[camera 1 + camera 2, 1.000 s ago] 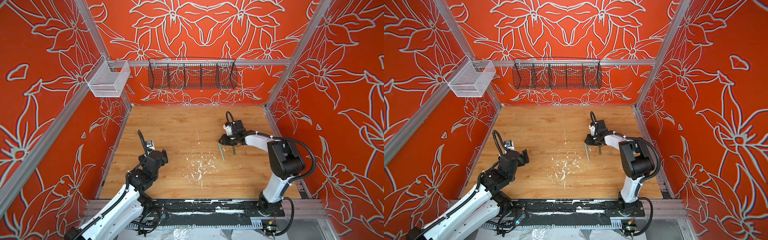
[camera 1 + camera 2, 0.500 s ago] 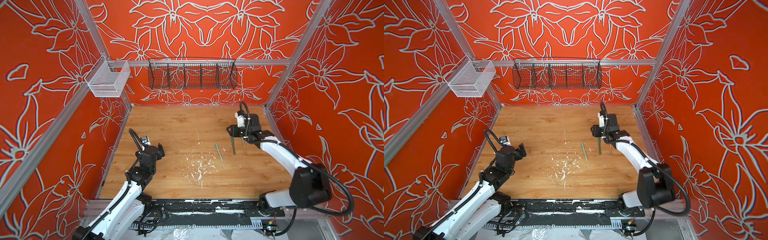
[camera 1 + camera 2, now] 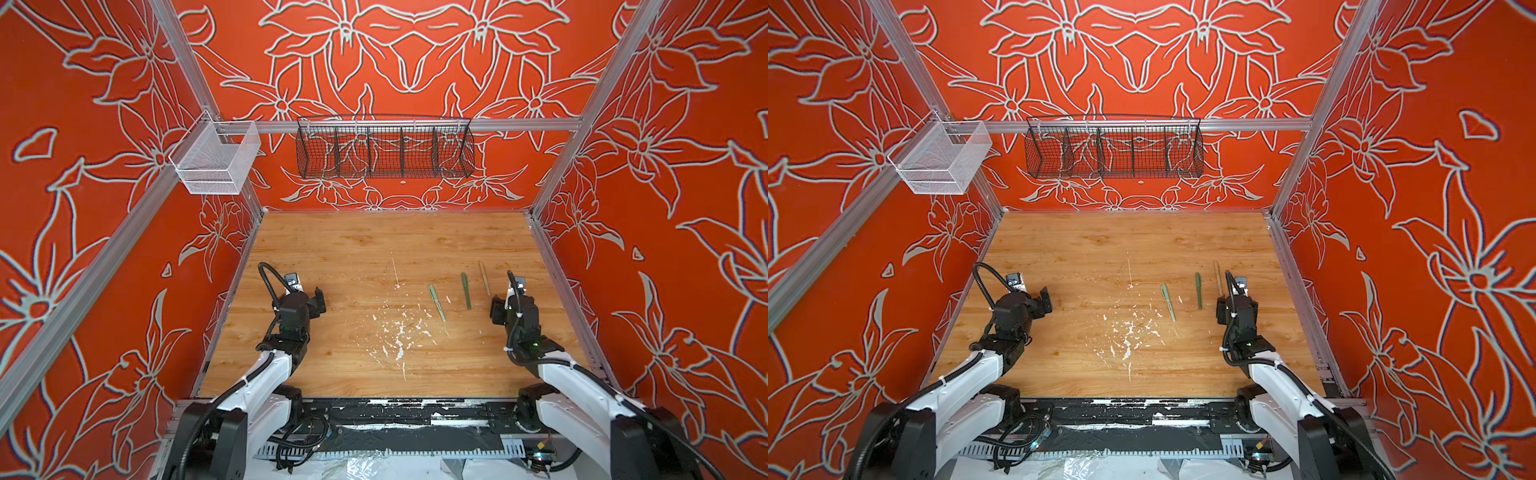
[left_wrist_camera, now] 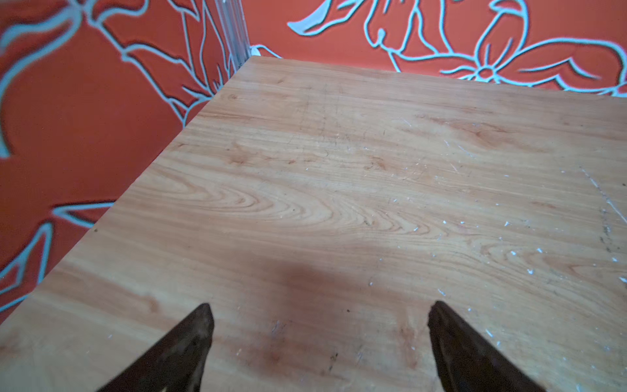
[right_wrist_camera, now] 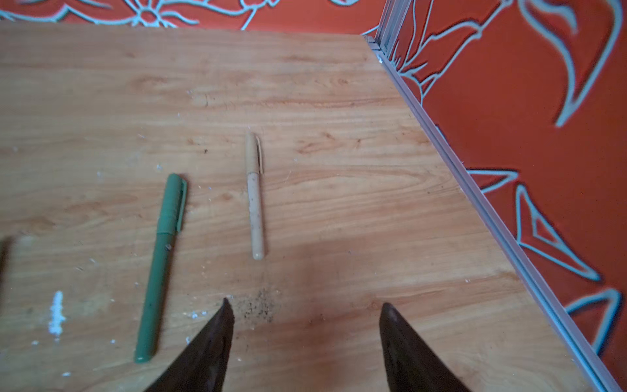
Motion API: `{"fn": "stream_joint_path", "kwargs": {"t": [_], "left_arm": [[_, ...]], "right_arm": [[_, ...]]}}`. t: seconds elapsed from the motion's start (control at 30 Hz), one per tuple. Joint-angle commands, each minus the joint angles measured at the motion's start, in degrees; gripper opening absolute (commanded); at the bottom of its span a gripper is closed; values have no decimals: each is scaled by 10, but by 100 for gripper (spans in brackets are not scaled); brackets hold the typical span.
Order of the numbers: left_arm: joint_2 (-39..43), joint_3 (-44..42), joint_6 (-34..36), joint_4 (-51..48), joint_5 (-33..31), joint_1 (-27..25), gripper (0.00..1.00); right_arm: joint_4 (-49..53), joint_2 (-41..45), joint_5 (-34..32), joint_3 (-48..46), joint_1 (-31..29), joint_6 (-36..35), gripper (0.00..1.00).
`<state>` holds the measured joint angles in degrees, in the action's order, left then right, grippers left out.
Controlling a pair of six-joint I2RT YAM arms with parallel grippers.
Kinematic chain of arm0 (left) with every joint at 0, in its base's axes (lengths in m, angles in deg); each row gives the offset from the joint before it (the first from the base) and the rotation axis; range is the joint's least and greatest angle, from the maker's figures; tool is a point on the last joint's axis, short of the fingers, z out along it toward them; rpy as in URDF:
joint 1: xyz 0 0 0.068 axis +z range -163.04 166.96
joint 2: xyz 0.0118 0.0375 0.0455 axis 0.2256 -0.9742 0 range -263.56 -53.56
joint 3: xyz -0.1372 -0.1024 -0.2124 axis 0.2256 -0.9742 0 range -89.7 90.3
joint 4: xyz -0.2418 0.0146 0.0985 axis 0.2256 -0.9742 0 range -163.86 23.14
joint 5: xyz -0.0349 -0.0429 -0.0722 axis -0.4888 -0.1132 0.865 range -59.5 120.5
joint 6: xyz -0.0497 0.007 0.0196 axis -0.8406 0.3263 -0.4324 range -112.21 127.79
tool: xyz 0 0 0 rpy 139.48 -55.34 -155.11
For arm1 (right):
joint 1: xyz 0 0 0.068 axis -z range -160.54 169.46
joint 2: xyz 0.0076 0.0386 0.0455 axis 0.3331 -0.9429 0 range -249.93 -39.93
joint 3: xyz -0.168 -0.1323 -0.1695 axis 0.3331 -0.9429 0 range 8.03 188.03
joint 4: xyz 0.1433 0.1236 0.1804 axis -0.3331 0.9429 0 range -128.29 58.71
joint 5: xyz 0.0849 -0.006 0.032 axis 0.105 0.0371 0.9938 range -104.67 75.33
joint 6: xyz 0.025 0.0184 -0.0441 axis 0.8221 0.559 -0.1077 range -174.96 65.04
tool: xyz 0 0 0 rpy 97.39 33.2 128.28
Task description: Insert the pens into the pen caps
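Wooden tabletop [image 3: 353, 257], right of its middle: pale green pen [image 3: 436, 302], dark green pen [image 3: 466, 291], tan pen [image 3: 483, 278], capped, apart; any print unreadable. Left claw [image 4: 320, 305] and right claw [image 5: 305, 302] gape, empty.

- Pale green pen [image 3: 436, 302]: capped, flat, just right of the paint flecks [image 3: 398, 334].
- Dark green pen [image 3: 466, 291]: capped, farther right.
- Tan pen [image 3: 484, 278]: capped, farthest right.

No text is legible (tiny mark on dark green pen [image 5: 159, 268] unreadable)
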<state>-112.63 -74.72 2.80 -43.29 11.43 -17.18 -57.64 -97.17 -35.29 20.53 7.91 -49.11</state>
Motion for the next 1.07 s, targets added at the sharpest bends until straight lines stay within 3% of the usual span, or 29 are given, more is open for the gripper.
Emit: {"fn": "stream_joint_path", "kwargs": {"t": [0.0, 0.1, 0.17, 0.27, 0.3, 0.33, 0.37, 0.4, 0.47, 0.53, 1.03], "left_arm": [[-30, 7, 28, 67, 49, 14, 97], [-70, 16, 25, 81, 60, 20, 97], [-128, 51, 28, 68, 68, 20, 97], [-189, 131, 41, -20, 140, 43, 97], [-179, 115, 36, 0, 150, 51, 97], [-177, 89, 30, 41, 139, 51, 97], [-185, 57, 28, 112, 129, 52, 97], [-186, 53, 27, 114, 128, 52, 97], [-183, 89, 34, 38, 145, 51, 97], [-177, 76, 35, 56, 149, 51, 97], [-183, 82, 38, 53, 153, 51, 97]], "right_arm": [[-212, -78, 3, 3, 3, -64, 70], [-268, -129, 0, 13, 3, -107, 69], [-318, -181, 2, 5, 11, -96, 70], [-445, -274, -9, -1, 15, -104, 72], [-406, -261, -5, 10, 17, -95, 79], [-338, -235, 6, 21, 24, -82, 97], [-330, -235, 19, 23, 32, -80, 97], [-362, -249, 18, 20, 31, -85, 97], [-365, -249, 18, 20, 32, -85, 97], [-319, -237, 27, 31, 36, -78, 97], [-310, -241, 35, 39, 42, -75, 97]]}}
